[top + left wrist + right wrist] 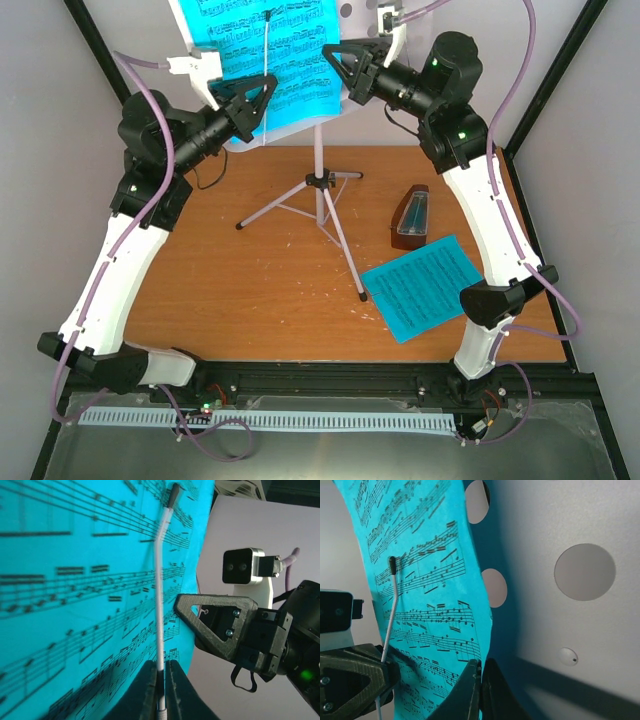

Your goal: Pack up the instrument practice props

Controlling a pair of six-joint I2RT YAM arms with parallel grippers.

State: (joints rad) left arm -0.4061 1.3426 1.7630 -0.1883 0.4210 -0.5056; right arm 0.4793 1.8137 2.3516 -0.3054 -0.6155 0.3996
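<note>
Closest to the lens, the left gripper (160, 672) is at the lower left of the music stand (320, 180), fingers (147, 690) clamped shut on the white retaining wire (159, 605). The wire runs up across the cyan page (75, 580) on the stand's desk (570, 640).

At the desk's right side, the right gripper (480, 672) is closed on the page's right edge. Whether it pinches paper alone or the desk rim too is hard to tell.

To free the sheet well, the left arm should swing the wire only just clear of the paper. Only then should the right draw the page out sideways, flat to the desk, so it neither tears nor creases. Both pulls want to be gentle, since the tripod looks light and could tip.

Right of the stand's feet on the table (230, 280) sits the metronome (411, 218). The second cyan page (425, 285) lies just in front of it. Both are unpacked.
</note>
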